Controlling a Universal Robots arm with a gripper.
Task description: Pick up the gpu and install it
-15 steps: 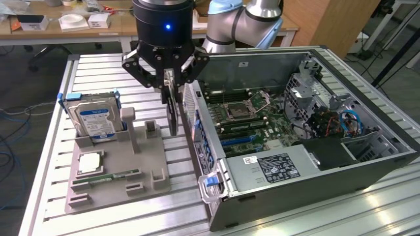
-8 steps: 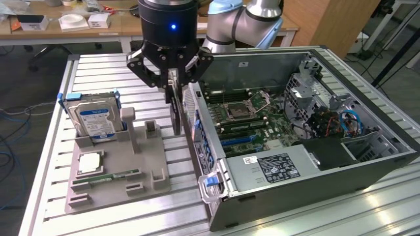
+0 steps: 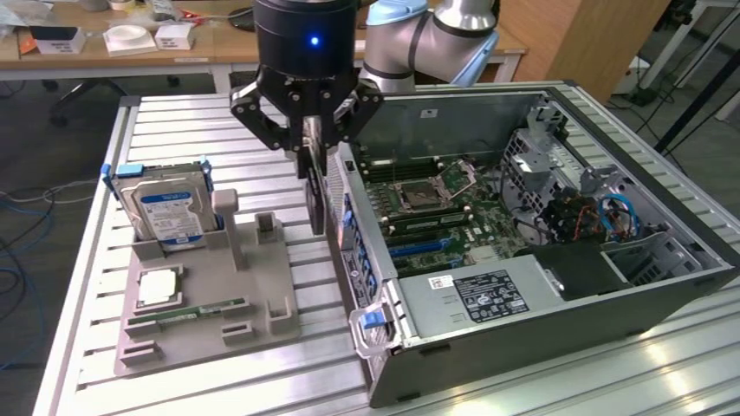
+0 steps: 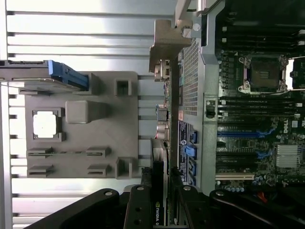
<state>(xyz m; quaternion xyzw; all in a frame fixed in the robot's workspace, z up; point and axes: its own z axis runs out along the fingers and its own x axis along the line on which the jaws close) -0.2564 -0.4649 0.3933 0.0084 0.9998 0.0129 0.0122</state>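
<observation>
Ribbed aluminium counter [image 3: 93, 364] fills the middle of the room, with wooden desks behind it. On it sits an open black desktop computer case [image 3: 353, 251], lying on its side with the green motherboard [image 3: 445, 217] exposed. On the exterior view's left stands a grey plastic parts holder [image 3: 260, 295] carrying a silver hard drive with a blue label [image 3: 170, 212], a square processor chip [image 3: 156, 289] and a narrow green memory stick [image 3: 191, 312]. The black gripper [image 3: 312, 143] is clamped on the thin dark graphics card with a silver end bracket [image 3: 314, 195]. The card hangs upright and edge-on between the holder and the case's rear wall, just outside the case.
</observation>
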